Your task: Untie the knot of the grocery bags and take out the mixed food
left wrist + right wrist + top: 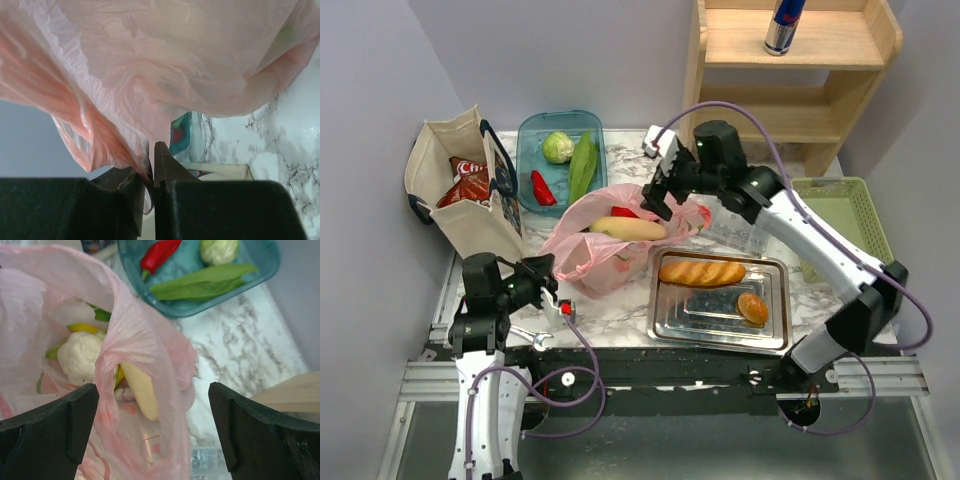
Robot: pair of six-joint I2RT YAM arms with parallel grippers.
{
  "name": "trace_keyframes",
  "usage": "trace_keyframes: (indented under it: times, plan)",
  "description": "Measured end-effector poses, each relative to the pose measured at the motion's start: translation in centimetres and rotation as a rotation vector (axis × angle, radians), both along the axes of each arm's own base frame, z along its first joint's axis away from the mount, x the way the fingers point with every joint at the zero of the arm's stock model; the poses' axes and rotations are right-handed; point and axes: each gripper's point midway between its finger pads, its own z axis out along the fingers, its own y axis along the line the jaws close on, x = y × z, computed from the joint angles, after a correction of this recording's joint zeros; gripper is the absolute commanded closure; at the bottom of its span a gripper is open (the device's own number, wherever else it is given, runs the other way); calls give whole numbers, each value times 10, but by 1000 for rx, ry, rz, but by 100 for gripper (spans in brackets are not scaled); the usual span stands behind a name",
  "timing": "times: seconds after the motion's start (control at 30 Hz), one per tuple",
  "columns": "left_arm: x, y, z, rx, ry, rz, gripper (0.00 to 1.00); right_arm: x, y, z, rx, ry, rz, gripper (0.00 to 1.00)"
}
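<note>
In the lower left of the overhead view, the left gripper [550, 275] is pinched together on a fold of the thin, crinkly pink plastic bag [605, 255], pinning its near-left edge. At mid-frame the bag's mouth gapes open, and a pale long vegetable [628, 229] lies across it, long axis left to right, beside a white cauliflower [80, 355]. Just right of that the right gripper [668, 205] hangs over the rim with its fingers wide apart, so it is the free arm, with the vegetable to its lower left.
</note>
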Motion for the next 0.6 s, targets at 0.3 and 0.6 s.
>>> trace_keyframes:
  times: [0.3, 0.6]
  plan:
    - [-21, -1, 45, -96, 62, 64, 29, -7, 10, -103, -211, 280, 82, 97]
    - [-43, -11, 216, -487, 224, 222, 2, -24, 31, -69, -56, 408, 105, 99]
